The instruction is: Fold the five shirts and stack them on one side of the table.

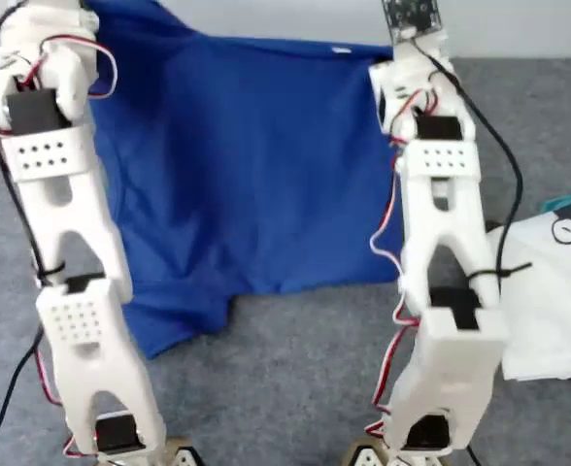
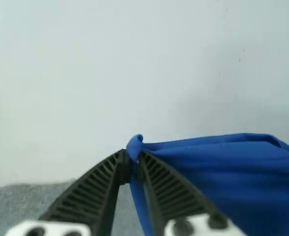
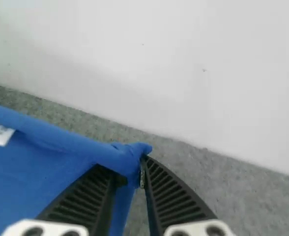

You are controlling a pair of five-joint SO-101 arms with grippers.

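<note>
High view: the blue shirt hangs from both arms over the table, its far edge raised and taut, probably to fold it. A white shirt lies beside it.
Left wrist view: the left gripper has its jaws clamped on a shirt corner.
Right wrist view: the right gripper is clamped on the opposite corner.

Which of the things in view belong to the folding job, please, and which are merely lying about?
In the job:
- blue shirt, pinched at its far corners by the left end effector and the right end effector

Not in the job:
- white shirt, on the right
- table
- wall
</note>
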